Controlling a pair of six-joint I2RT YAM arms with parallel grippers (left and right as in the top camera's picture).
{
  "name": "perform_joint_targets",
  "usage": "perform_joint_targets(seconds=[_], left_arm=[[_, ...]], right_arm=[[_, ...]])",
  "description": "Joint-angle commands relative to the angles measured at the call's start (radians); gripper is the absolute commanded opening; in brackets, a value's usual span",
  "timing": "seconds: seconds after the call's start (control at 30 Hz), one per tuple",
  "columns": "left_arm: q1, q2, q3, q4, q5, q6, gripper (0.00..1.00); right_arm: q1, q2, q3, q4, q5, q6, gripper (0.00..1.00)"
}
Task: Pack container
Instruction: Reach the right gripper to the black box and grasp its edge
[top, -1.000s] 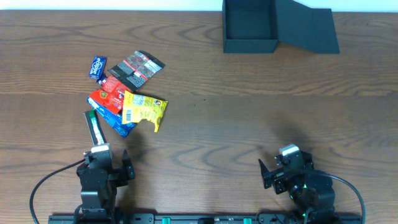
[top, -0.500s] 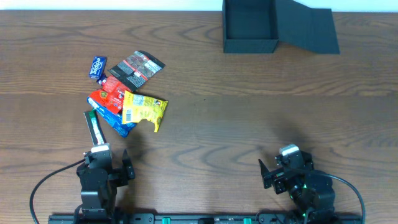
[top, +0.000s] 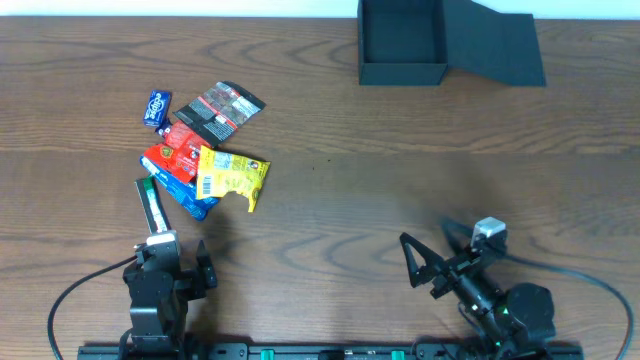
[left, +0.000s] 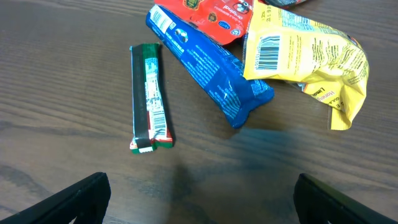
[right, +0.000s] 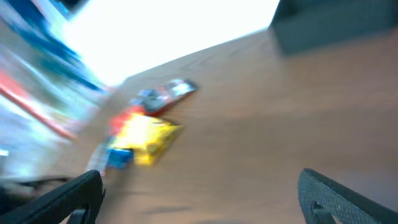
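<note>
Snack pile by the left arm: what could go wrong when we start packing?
1. The yellow packet overlaps the blue packet, so a pinch may drag both.
2. The container sits at the far edge on the right, a long carry from the packets; a thin packet could slip.
3. The right wrist view is blurred, poor for aiming.

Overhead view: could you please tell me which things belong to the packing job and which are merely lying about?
For the job: open container; likely contents: yellow packet, red packet, blue packet, green bar, black packet, small blue packet.
Not part of it: wooden table, cable.
</note>
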Motion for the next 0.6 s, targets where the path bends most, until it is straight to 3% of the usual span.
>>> perform_joint_targets(seconds=[0.0,0.1,0.3,0.47,0.57], left_arm=[[0.006,-0.007,-0.009,-0.002,0.008,0.011,0.95],[0.006,-0.007,-0.009,-0.002,0.008,0.011,0.95],[0.006,-0.007,-0.009,-0.002,0.008,0.011,0.95],[0.006,-0.007,-0.009,-0.002,0.008,0.011,0.95],[0.006,-0.007,-0.009,-0.002,0.008,0.011,0.95]], right_arm=[[0.008,-0.005,-0.001,0.001,-0.087,0.359,0.99],[0.008,-0.005,-0.001,0.026,-0.071,0.478,0.99],[0.008,0.108,0.008,0.224,0.014,0.500,0.99],[0.008,0.492,0.194,0.280,0.071,0.434,0.99],[0.008,0.744,0.380,0.204,0.071,0.393,0.99]])
